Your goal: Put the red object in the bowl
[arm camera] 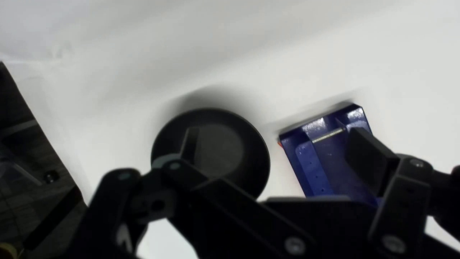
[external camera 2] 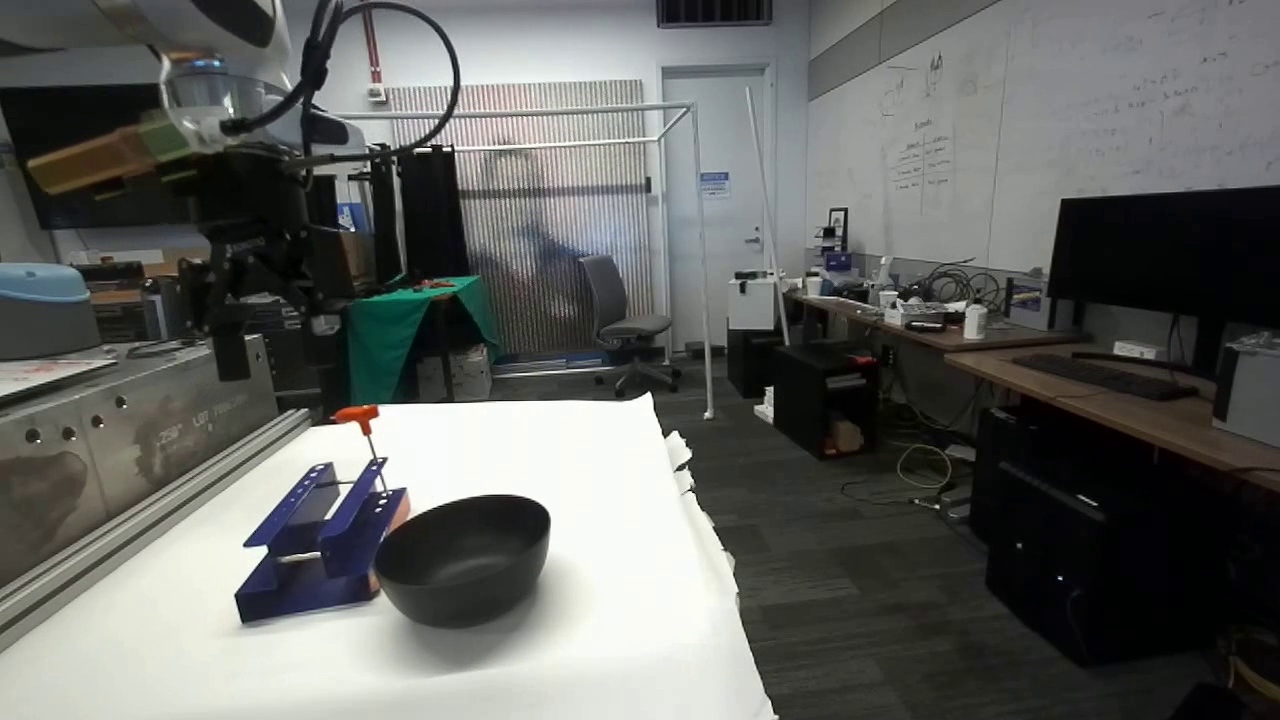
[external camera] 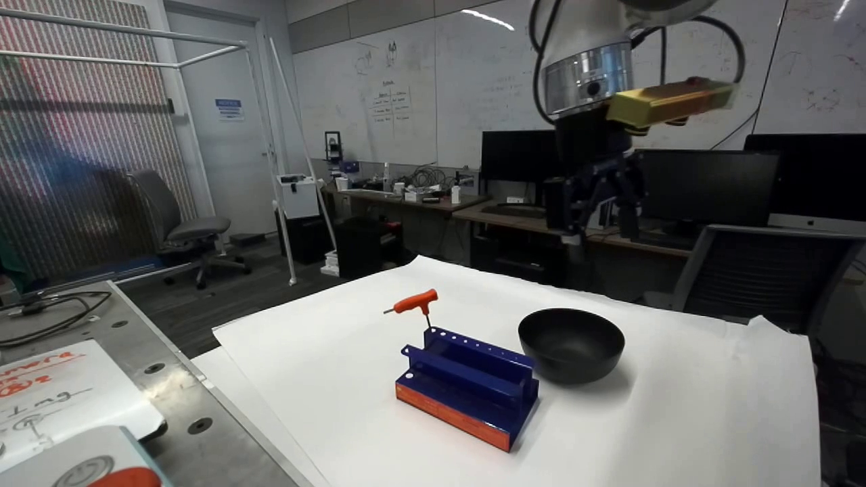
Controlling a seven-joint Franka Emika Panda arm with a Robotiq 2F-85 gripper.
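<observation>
In an exterior view, the blue rack (external camera: 463, 375) props the T-handle hex key (external camera: 414, 303) at eleven o'clock, seemingly for grasping; the gripper (external camera: 603, 238) gapes.

In both exterior views the counter (external camera: 717, 392) is glowing bright white around the black bowl (external camera: 572, 365), which is casting a soft shadow at its base, while the carpet (external camera 2: 850, 550) well apart from it is lying dim. In an exterior view, streaks of glare are shining on the whiteboard (external camera: 406, 88) high behind the bowl. In the wrist view, light is glinting off the blue rack (arm camera: 329, 154) beside the bowl, and the dark jaws partly covering the bowl are looking out of focus.
</observation>
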